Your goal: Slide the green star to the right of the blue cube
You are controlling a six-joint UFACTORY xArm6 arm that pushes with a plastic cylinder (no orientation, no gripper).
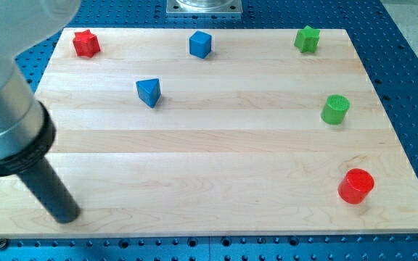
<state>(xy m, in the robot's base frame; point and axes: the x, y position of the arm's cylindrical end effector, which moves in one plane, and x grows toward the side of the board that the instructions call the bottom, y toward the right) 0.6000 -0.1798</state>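
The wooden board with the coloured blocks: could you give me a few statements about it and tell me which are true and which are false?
1. The green star lies to the view's right of the blue cube. True.
2. My tip is touching the green star. False: it rests near the board's bottom-left corner, far from every block.
3. The red cylinder sits near the view's bottom right. True.
4. The red star is beside the green cylinder. False: it is at the top left, across the board.
5. The blue triangular block lies below and left of the blue cube. True.
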